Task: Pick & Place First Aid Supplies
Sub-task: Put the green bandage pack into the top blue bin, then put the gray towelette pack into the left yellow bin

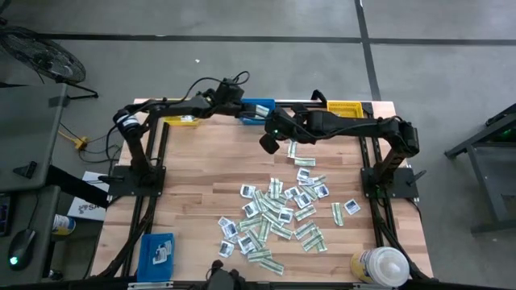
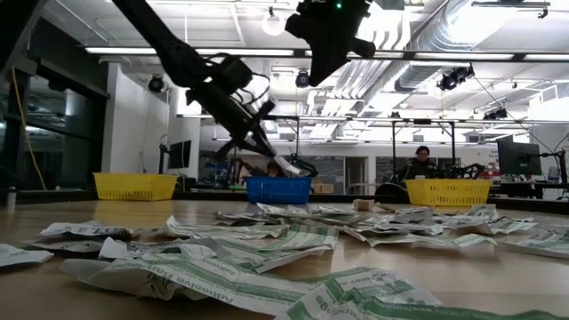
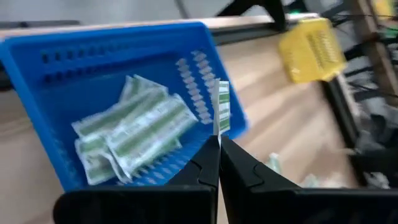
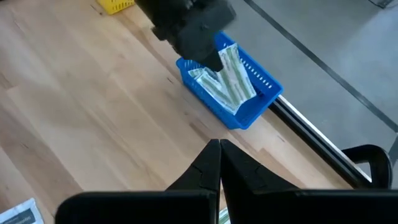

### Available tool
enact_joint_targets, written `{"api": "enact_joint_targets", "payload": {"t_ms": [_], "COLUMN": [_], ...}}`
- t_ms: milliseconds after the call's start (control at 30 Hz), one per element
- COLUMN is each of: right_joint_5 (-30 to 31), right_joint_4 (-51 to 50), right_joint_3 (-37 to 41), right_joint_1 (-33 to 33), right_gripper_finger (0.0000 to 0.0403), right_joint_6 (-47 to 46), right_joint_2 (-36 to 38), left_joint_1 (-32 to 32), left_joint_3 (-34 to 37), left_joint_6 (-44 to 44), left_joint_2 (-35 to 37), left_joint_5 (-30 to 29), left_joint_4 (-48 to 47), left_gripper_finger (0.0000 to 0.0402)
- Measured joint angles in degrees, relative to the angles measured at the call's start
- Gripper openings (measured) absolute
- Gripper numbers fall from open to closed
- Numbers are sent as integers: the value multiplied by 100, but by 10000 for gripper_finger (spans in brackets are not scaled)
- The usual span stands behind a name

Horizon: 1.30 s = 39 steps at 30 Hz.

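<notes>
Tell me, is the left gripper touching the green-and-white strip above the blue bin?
Touching. In the left wrist view, the left gripper is shut on the green-and-white strip, which sticks out from its fingertips over the blue bin.

Packets (image 1: 278, 213) lie scattered over the tabletop (image 1: 201, 161). Three bins stand along its far edge, the middle bin (image 1: 256, 107) holding strip packets (image 3: 134, 124). A bottle (image 1: 380, 266) stands at the near right corner.

Green-and-white striped packets (image 3: 134, 127) fill a blue bin (image 3: 106, 56) — yellow bin (image 3: 311, 48) beside, pale wood table (image 4: 81, 106).
</notes>
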<state>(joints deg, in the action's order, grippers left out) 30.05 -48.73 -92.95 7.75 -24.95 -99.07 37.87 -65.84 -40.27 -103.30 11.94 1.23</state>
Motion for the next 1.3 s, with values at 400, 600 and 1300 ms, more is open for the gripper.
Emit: {"api": "enact_joint_targets", "payload": {"t_ms": [400, 600, 1300], "right_joint_5": [17, -12, -2348], "right_joint_4": [-9, -35, 2076], "right_joint_3": [0, 0, 1623], "right_joint_1": [15, 8, -335], "right_gripper_finger": [0, 0, 0], "right_joint_6": [-120, -71, 415], "right_joint_2": [-2, -2, 11], "left_joint_1": [32, 275, -335], "left_joint_3": [-438, -438, 744], "left_joint_6": [348, 390, 1193], "left_joint_2": [-274, -274, 1098], "left_joint_5": [-246, -10, 551], "left_joint_4": [-593, -735, -2549], "left_gripper_finger": [29, 98, 137]}}
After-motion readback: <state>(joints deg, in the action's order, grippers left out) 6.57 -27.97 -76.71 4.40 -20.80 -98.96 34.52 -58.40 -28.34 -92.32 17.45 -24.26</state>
